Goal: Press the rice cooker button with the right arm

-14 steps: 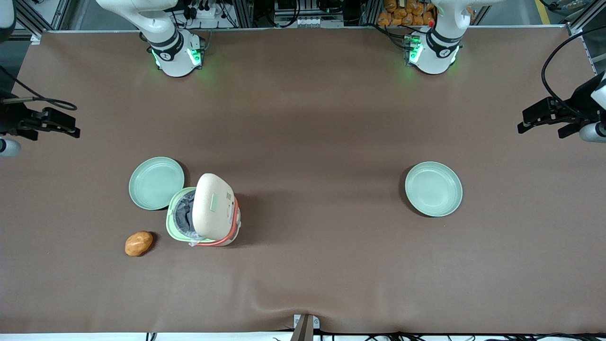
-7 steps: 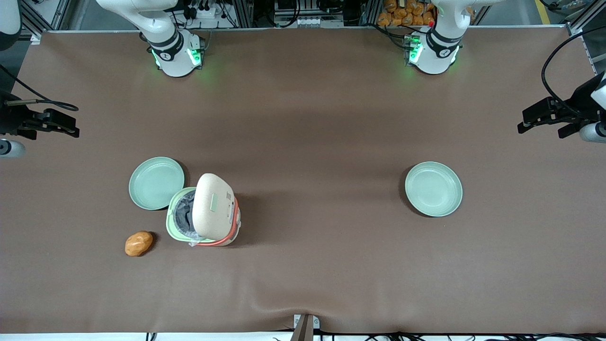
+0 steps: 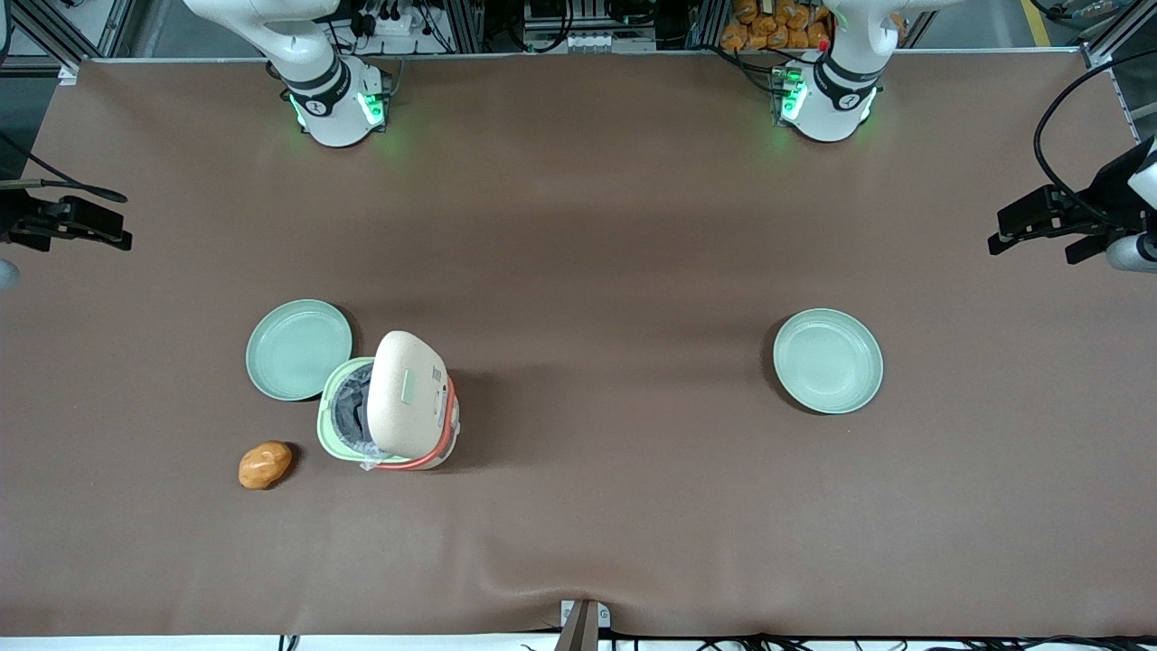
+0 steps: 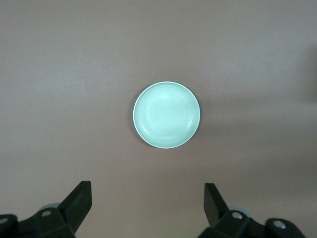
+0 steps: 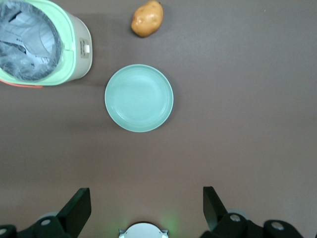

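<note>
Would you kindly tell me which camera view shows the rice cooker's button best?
The right wrist view: the button shows on the front of the rice cooker. The front view shows the cooker's open pot but not the button; the left wrist view shows neither. The claw hangs open, high above the table.

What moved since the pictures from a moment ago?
Only the right arm's hand moved: at the working arm's end of the table, it drew farther from the front camera, holding nothing. The rice cooker, its lid up, both plates and the potato stayed put.

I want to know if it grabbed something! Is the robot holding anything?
No, nothing. The gripper hangs open and empty, high above the green plate beside the rice cooker.
</note>
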